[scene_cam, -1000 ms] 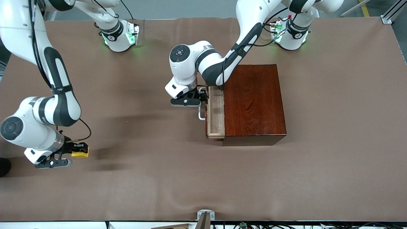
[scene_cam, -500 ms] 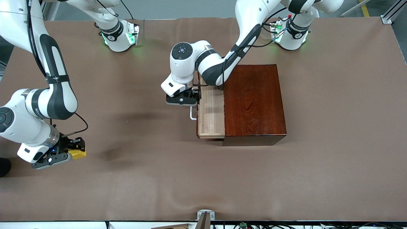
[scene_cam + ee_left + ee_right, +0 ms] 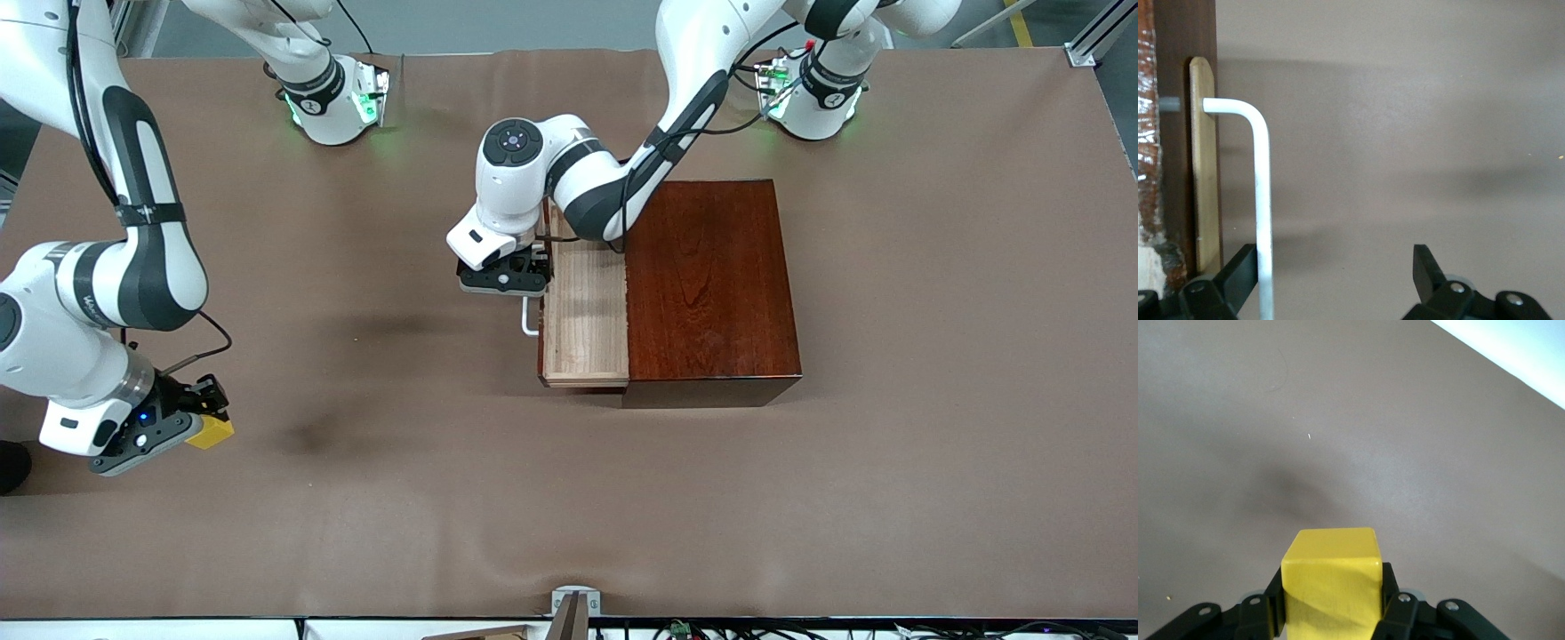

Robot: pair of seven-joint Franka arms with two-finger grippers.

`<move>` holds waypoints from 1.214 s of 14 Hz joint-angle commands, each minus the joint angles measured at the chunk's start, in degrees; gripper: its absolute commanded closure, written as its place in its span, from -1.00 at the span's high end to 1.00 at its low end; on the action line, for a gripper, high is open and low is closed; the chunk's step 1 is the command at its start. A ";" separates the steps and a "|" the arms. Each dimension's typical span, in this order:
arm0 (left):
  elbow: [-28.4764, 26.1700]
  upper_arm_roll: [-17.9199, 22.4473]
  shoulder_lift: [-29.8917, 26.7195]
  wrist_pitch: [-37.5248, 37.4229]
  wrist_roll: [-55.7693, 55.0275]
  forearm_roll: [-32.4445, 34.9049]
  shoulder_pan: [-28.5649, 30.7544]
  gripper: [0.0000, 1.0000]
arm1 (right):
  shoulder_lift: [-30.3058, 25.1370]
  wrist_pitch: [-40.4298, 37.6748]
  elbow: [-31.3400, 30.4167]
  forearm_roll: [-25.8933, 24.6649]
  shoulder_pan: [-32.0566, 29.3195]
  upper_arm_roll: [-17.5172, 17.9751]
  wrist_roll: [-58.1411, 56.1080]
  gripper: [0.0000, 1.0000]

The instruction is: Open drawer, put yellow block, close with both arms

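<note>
The right gripper's (image 3: 191, 416) fingers (image 3: 1395, 607) clamp the yellow block (image 3: 1331, 583) above the tabletop (image 3: 356, 498). The left gripper's (image 3: 524, 283) fingers (image 3: 1238, 273) stand spread around the white handle (image 3: 1261, 200) of the drawer (image 3: 582, 320), partly out of its box (image 3: 707, 284).

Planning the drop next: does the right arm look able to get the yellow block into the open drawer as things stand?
Probably yes. The right gripper holds the yellow block, the drawer tray lies open from above, and bare table lies between; the left gripper sits at the handle only.
</note>
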 commanded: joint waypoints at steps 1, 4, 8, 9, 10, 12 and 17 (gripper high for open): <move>2.77 -0.82 1.65 3.55 -1.05 -2.83 -1.03 1.00 | -1.22 -0.99 -0.22 -0.61 -0.65 0.36 -2.43 -1.00; 2.77 -0.74 1.03 3.46 -1.31 -4.15 -0.76 1.00 | -1.22 -0.98 -0.13 -0.26 -0.73 0.36 -4.88 -1.00; 2.77 -0.12 -1.42 1.28 -4.73 -4.15 -0.15 1.00 | -1.13 -0.98 0.58 -0.26 -0.91 0.27 -9.20 -1.00; 2.77 0.14 -2.82 -0.30 -6.14 -4.06 -0.06 1.00 | -1.05 -0.98 0.58 -0.26 -1.00 0.27 -9.99 -1.00; 2.77 0.92 -5.19 -3.02 -6.93 -4.15 0.20 1.00 | -1.04 -0.98 0.66 -0.26 -1.17 0.27 -11.04 -1.00; 2.59 1.90 -11.15 -11.17 -6.85 -3.80 2.04 1.00 | -0.87 -0.98 1.62 -0.17 -1.52 0.27 -12.19 -1.00; 0.49 2.16 -24.52 -33.49 0.67 -3.36 12.31 1.00 | -1.31 -3.35 2.16 -0.26 -1.44 0.62 -19.82 -1.00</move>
